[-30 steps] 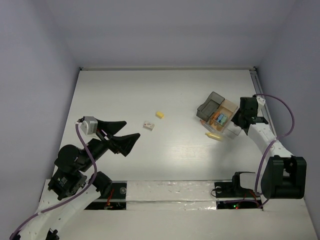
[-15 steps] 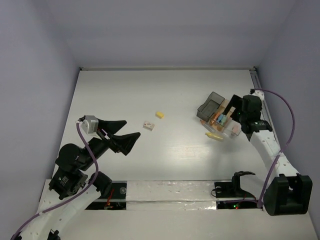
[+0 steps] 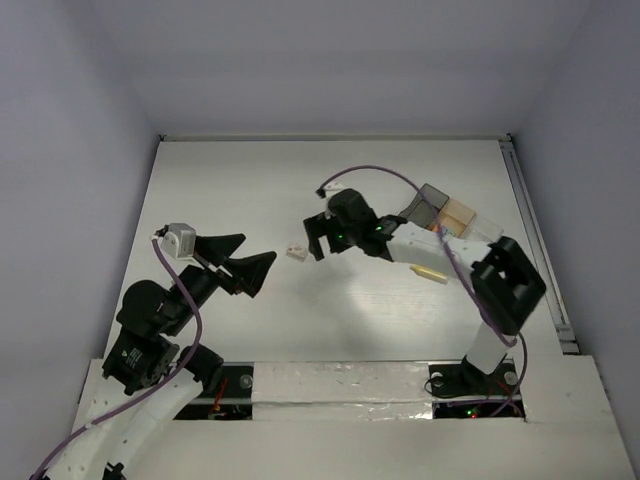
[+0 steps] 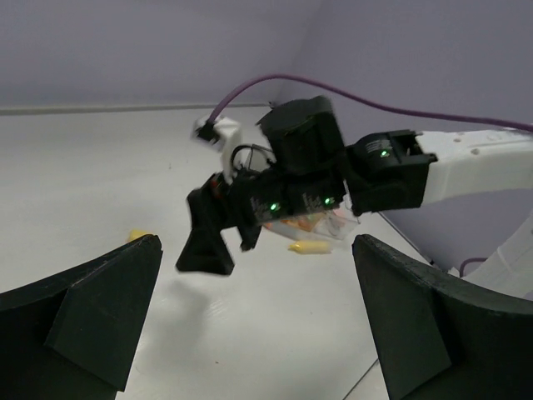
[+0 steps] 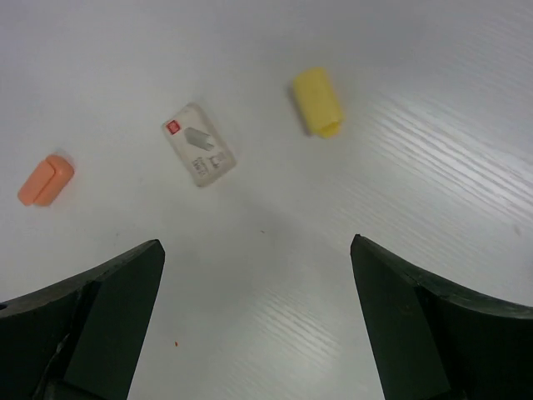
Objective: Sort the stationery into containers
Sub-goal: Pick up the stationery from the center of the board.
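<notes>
Plainly the right gripper (image 3: 318,238) is the working one: its arm stretches from the containers (image 3: 445,208) across to mid-table and hangs over the loose pieces with its jaws spread wide and nothing between them, a stance that suits lining up a pick. Its wrist camera looks straight down on three pieces of stationery lying apart from one another on the white table (image 3: 230,180): one orange piece (image 5: 46,180), one grey-white block (image 5: 198,156) with a small red mark, and one stubby yellow piece (image 5: 317,102). The block lies nearest the middle of the open jaws, so it is probably the next target. A fourth loose piece, a longer pale yellow one (image 3: 430,272), lies just beside the containers. Of that joined row, three bins show: one smoky dark (image 3: 430,196), one tan (image 3: 460,213), one clear; the arm hides part of their contents. The left gripper (image 3: 245,262) is parked well to the side, jaws also apart and empty, likely to keep out of the way.
</notes>
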`<state>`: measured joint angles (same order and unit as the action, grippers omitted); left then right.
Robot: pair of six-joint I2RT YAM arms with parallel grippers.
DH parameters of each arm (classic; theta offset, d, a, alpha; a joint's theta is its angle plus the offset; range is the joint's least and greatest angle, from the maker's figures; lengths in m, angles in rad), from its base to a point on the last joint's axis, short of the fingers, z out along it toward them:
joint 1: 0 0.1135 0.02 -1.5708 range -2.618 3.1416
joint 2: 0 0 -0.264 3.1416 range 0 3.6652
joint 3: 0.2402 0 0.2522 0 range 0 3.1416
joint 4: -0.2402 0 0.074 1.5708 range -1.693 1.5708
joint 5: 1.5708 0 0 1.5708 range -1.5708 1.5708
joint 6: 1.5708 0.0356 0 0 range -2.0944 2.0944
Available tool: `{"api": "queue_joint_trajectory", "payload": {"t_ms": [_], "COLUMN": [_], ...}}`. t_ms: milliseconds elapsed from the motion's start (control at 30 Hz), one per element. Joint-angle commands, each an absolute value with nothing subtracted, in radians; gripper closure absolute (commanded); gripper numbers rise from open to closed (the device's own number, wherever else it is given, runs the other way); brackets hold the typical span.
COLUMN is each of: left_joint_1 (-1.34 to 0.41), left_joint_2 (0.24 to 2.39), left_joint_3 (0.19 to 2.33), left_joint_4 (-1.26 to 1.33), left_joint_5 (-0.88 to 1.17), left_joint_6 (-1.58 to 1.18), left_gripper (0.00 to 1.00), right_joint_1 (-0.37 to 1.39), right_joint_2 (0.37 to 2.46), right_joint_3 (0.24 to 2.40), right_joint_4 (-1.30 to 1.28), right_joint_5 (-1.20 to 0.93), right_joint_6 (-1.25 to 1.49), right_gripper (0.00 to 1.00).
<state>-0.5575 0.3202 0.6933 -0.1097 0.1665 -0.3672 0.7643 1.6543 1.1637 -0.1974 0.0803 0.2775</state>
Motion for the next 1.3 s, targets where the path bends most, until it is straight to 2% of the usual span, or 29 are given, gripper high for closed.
{"api": "queue_joint_trajectory", "payload": {"t_ms": [0,300,567,600,633,667,700,733,800,967,1100,1267], "left_joint_1": [-0.534,-0.505,-0.486,-0.486,-0.486,-0.486,-0.486,-0.486,-0.486,-0.486,-0.486,-0.495], "left_joint_2": [0.337,0.356,0.365,0.364,0.364,0.364,0.361,0.360,0.356,0.347,0.337,0.313], "left_joint_3": [0.695,0.696,0.695,0.693,0.693,0.693,0.695,0.695,0.693,0.690,0.687,0.684], "left_joint_4": [-0.072,-0.072,-0.066,-0.066,-0.064,-0.066,-0.064,-0.064,-0.063,-0.058,-0.058,-0.055], "left_joint_5": [0.135,0.117,0.132,0.135,0.137,0.138,0.140,0.143,0.147,0.156,0.166,0.173], "left_joint_6": [-0.359,-0.356,-0.354,-0.354,-0.354,-0.354,-0.354,-0.354,-0.356,-0.357,-0.357,-0.359], "left_gripper": [0.01,0.01,0.01,0.01,0.01,0.01,0.01,0.01,0.01,0.01,0.01,0.01], "right_joint_1": [0.827,0.845,0.864,0.864,0.873,0.873,0.873,0.873,0.873,0.859,0.776,0.487], "right_joint_2": [1.778,2.032,2.200,2.215,2.220,2.223,2.220,2.214,2.195,2.058,1.864,1.558], "right_joint_3": [1.317,1.537,1.678,1.690,1.697,1.700,1.697,1.695,1.684,1.622,1.482,1.174], "right_joint_4": [-0.184,-0.308,-0.387,-0.391,-0.397,-0.400,-0.399,-0.394,-0.368,-0.313,-0.247,-0.186], "right_joint_5": [0.034,-0.127,-0.052,-0.048,-0.040,-0.037,-0.023,-0.014,-0.006,0.158,0.276,0.360], "right_joint_6": [0.115,-0.026,-0.072,-0.072,-0.072,-0.069,-0.061,-0.061,-0.043,0.064,0.187,0.420], "right_gripper": [0.00,0.02,0.10,0.15,0.34,0.40,0.57,0.63,0.66,0.80,0.81,0.82]}}
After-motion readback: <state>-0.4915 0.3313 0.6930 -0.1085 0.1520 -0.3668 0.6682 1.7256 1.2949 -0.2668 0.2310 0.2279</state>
